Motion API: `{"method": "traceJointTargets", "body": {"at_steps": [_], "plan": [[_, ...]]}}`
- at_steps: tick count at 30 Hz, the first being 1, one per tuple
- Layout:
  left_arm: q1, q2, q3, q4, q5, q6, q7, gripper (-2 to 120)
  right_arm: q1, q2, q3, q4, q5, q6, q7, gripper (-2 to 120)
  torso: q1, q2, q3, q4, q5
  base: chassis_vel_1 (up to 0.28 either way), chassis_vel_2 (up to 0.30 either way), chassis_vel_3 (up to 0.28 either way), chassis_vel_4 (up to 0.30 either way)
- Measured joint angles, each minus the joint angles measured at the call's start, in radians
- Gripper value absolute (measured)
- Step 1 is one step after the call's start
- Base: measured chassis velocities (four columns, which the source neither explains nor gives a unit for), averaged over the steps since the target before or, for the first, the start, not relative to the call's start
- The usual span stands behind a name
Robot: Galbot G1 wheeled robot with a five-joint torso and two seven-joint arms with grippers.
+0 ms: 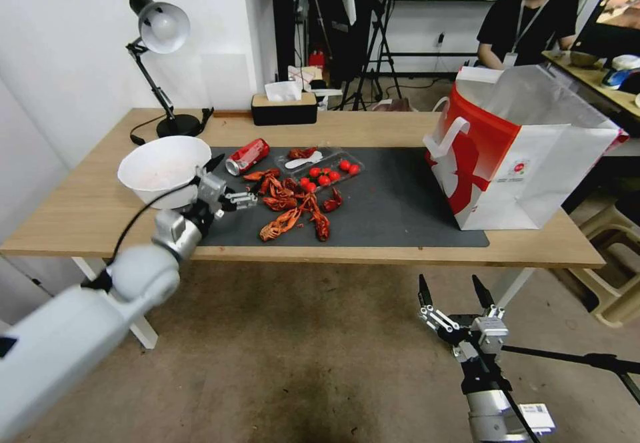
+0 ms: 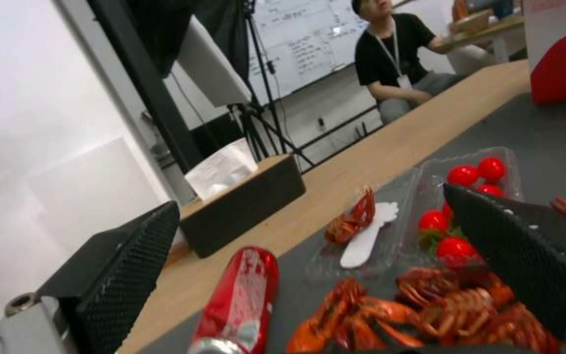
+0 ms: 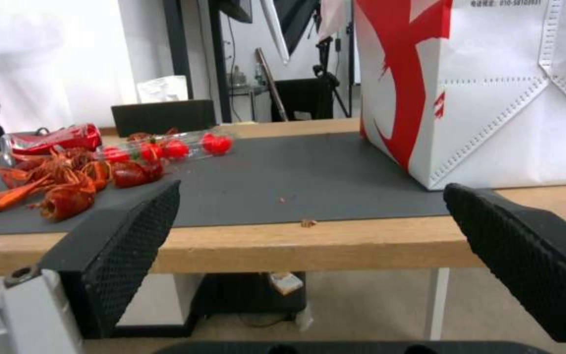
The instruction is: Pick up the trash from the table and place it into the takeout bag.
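A red soda can [image 1: 248,156] [image 2: 240,300] [image 3: 54,137] lies on its side at the left end of the dark mat [image 1: 393,203] on the light-wood table [image 1: 400,126]. My left gripper [image 1: 230,179] [image 2: 309,201] hovers open just in front of the can. In the left wrist view the can lies between and beyond its spread fingers [image 2: 126,265]. The red and white takeout bag [image 1: 520,149] [image 3: 479,88] stands upright and open at the mat's right end. My right gripper [image 1: 455,294] [image 3: 312,191] hangs open just above table height, out past the table's front edge, in front of the bag.
A big white bowl [image 1: 160,166] sits left of the left gripper. Red crayfish shells [image 1: 293,206] and a clear tray of cherry tomatoes [image 1: 320,166] lie mid-mat. A desk lamp [image 1: 160,29] and black tissue box [image 1: 283,108] stand at the back edge.
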Motion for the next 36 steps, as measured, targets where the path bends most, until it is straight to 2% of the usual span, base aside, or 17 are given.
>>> {"method": "traceJointTargets", "body": {"at_steps": [3, 4, 6, 7, 8, 10, 12, 13, 16, 17, 20, 21, 23, 24, 26, 29, 36], "plan": [[-0.117, 0.057, 0.062, 0.055, -0.036, 0.044, 0.100, 100, -0.001, 0.009, -0.004, 0.000, -0.012, -0.002, 0.003, 100, 0.000, 0.000, 0.000, -0.0002, 0.0000, 0.000, 0.000, 0.000, 0.000], [-0.117, 0.057, 0.062, 0.055, -0.036, 0.044, 0.100, 100, -0.001, 0.009, -0.004, 0.000, -0.012, -0.002, 0.003, 100, 0.000, 0.000, 0.000, -0.0002, 0.0000, 0.000, 0.000, 0.000, 0.000], [-0.244, 0.087, 0.127, 0.110, -0.058, 0.088, 0.184, 100, -0.007, 0.017, -0.008, -0.002, -0.027, -0.001, 0.008, 100, 0.000, 0.000, 0.000, -0.0003, 0.0003, 0.000, 0.000, 0.000, 0.000], [-0.306, 0.100, 0.166, 0.120, -0.075, 0.115, 0.197, 100, -0.012, 0.021, -0.007, 0.000, -0.030, 0.000, 0.008, 100, 0.000, 0.000, 0.000, -0.0003, -0.0002, 0.000, 0.000, 0.000, 0.000], [-0.306, 0.100, 0.166, 0.120, -0.075, 0.115, 0.197, 100, -0.012, 0.021, -0.007, 0.000, -0.030, 0.000, 0.008, 100, 0.000, 0.000, 0.000, -0.0003, -0.0002, 0.000, 0.000, 0.000, 0.000], [-0.428, 0.129, 0.241, 0.138, -0.106, 0.189, 0.248, 100, -0.023, 0.027, -0.002, 0.002, -0.034, 0.007, 0.009, 100, 0.000, 0.000, 0.000, -0.0002, -0.0001, 0.000, 0.000, 0.000, 0.000], [-0.556, 0.141, 0.323, 0.157, -0.137, 0.317, 0.311, 100, -0.027, 0.030, 0.002, 0.003, -0.037, 0.009, 0.009, 100, 0.000, 0.000, 0.000, 0.0002, 0.0003, 0.000, 0.000, 0.000, 0.000], [-0.556, 0.141, 0.323, 0.157, -0.137, 0.317, 0.311, 100, -0.027, 0.030, 0.002, 0.003, -0.037, 0.009, 0.009, 100, 0.000, 0.000, 0.000, 0.0002, 0.0003, 0.000, 0.000, 0.000, 0.000], [-0.777, 0.089, 0.484, 0.234, -0.157, 0.463, 0.353, 100, -0.028, 0.039, 0.001, 0.003, -0.045, 0.010, 0.015, 100, 0.000, 0.000, 0.000, -0.0007, 0.0003, 0.000, 0.000, 0.000, 0.000], [-0.777, 0.089, 0.484, 0.234, -0.157, 0.463, 0.353, 100, -0.028, 0.039, 0.001, 0.003, -0.045, 0.010, 0.015, 100, 0.000, 0.000, 0.000, -0.0007, 0.0003, 0.000, 0.000, 0.000, 0.000], [-0.928, 0.010, 0.566, 0.318, -0.158, 0.629, 0.397, 100, -0.033, 0.041, 0.006, 0.004, -0.047, 0.011, 0.016, 100, 0.000, 0.000, 0.000, -0.0001, 0.0003, 0.000, 0.000, 0.000, 0.000], [-0.928, 0.010, 0.566, 0.318, -0.158, 0.629, 0.397, 100, -0.033, 0.041, 0.006, 0.004, -0.047, 0.011, 0.016, 100, 0.000, 0.000, 0.000, -0.0001, 0.0003, 0.000, 0.000, 0.000, 0.000], [-1.006, -0.039, 0.603, 0.380, -0.154, 0.733, 0.433, 100, -0.037, 0.041, 0.016, 0.004, -0.043, 0.018, 0.016, 100, 0.000, 0.000, 0.000, -0.0006, 0.0005, 0.000, 0.000, 0.000, 0.000], [-1.006, -0.039, 0.603, 0.380, -0.154, 0.733, 0.433, 100, -0.037, 0.041, 0.016, 0.004, -0.043, 0.018, 0.016, 100, 0.000, 0.000, 0.000, -0.0006, 0.0005, 0.000, 0.000, 0.000, 0.000], [-1.042, -0.067, 0.616, 0.420, -0.144, 0.796, 0.466, 100, -0.040, 0.041, 0.019, 0.002, -0.039, 0.022, 0.016, 100, 0.000, 0.000, 0.000, -0.0001, 0.0003, 0.000, 0.000, 0.000, 0.000], [-1.057, -0.083, 0.622, 0.446, -0.142, 0.825, 0.476, 100, -0.041, 0.042, 0.020, 0.000, -0.038, 0.023, 0.016, 100, 0.000, 0.000, 0.000, -0.0002, 0.0003, 0.000, 0.000, 0.000, 0.000], [-1.129, -0.167, 0.642, 0.584, -0.126, 0.940, 0.545, 100, -0.037, 0.037, 0.026, -0.007, -0.027, 0.025, 0.016, 100, 0.000, 0.000, 0.000, 0.0000, 0.0003, 0.000, 0.000, 0.000, 0.000]]}}
